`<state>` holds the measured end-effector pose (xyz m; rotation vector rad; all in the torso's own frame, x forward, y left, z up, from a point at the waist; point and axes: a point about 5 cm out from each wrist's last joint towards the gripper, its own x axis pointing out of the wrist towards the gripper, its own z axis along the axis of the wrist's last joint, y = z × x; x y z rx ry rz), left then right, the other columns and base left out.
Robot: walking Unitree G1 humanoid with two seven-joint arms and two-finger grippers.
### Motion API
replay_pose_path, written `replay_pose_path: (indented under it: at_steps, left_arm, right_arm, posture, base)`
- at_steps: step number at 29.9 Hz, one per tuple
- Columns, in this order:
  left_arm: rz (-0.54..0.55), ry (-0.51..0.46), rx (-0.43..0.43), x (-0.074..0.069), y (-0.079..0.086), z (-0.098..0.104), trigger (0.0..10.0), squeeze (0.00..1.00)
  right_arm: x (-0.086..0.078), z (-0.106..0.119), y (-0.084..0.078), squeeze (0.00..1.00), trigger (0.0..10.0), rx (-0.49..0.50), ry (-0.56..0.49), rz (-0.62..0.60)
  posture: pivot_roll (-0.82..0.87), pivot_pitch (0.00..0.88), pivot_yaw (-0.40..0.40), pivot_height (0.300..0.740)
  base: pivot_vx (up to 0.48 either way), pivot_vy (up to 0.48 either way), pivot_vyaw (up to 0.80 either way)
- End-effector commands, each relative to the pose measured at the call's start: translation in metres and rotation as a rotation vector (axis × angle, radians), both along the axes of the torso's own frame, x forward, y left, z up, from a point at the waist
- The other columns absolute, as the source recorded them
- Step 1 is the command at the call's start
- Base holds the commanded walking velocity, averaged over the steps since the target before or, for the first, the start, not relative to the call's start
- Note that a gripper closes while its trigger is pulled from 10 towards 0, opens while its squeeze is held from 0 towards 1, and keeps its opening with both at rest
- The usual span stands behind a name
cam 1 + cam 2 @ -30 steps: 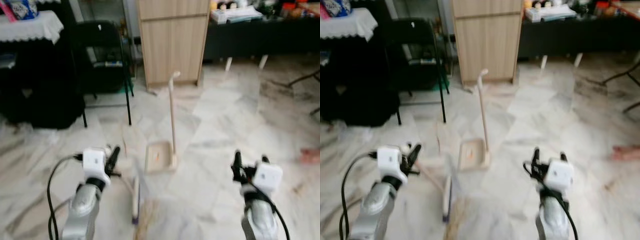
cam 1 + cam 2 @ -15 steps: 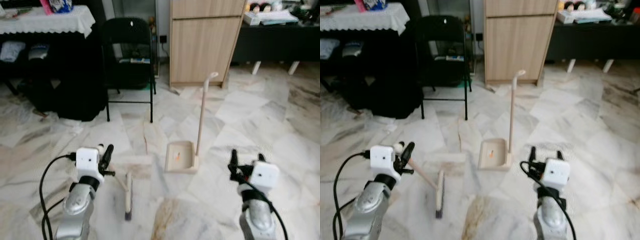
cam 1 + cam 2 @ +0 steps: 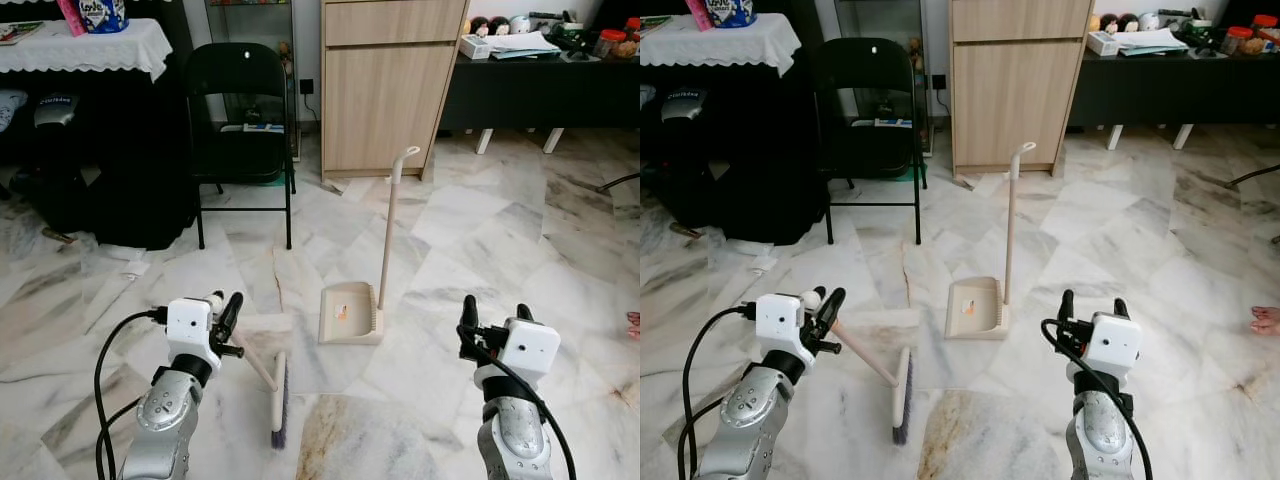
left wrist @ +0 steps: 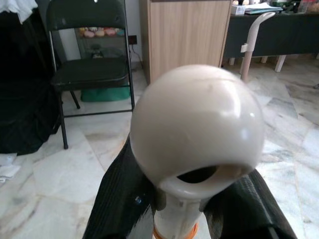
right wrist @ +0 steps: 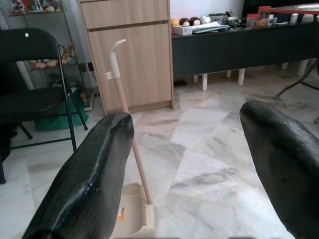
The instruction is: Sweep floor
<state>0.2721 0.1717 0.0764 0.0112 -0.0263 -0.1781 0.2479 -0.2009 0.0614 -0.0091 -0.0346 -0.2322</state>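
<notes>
Beige, light, stiff broom (image 3: 268, 380): left hand (image 3: 224, 322) clamped near its knobbed handle end; right hand (image 3: 494, 318) apart, idle.

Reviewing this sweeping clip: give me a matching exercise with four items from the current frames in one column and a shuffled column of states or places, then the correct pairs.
Column one:
1. beige broom with a round knob end
2. beige dustpan with a long upright handle
3. black folding chair
4. right gripper

Column two:
A. open, holding nothing
B. stands on the marble floor in front of the wooden cabinet
C. handle clamped in the left gripper, brush head on the floor
D. left of the wooden cabinet, beside the black-draped table

Pairs: 1-C, 2-B, 3-D, 4-A
</notes>
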Motion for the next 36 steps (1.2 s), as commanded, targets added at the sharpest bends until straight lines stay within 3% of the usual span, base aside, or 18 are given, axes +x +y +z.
replay_pose_path:
  at_steps: [1,19,36]
  left_arm:
    - [-0.006,-0.063,0.010,0.0029,-0.0002,0.0112,10.0,0.00]
    - [-0.008,-0.059,0.014,0.0024,-0.0009,0.0099,10.0,0.00]
    - [-0.006,-0.057,0.013,0.0019,0.0000,0.0095,10.0,0.00]
  right_arm:
    - [-0.0002,0.0001,-0.0010,0.00,10.0,0.009,-0.001,-0.004]
    - [0.0011,-0.0016,0.0028,0.00,10.0,-0.014,0.020,0.023]
    - [0.0002,-0.0021,0.0029,0.00,10.0,-0.011,0.022,0.023]
  posture:
    - [-0.05,0.000,0.029,0.740]
    - [-0.05,0.000,0.023,0.740]
    - [-0.05,0.000,0.024,0.740]
  base:
    - [0.319,0.000,0.00]
    - [0.317,0.000,0.00]
    - [0.313,0.000,0.36]
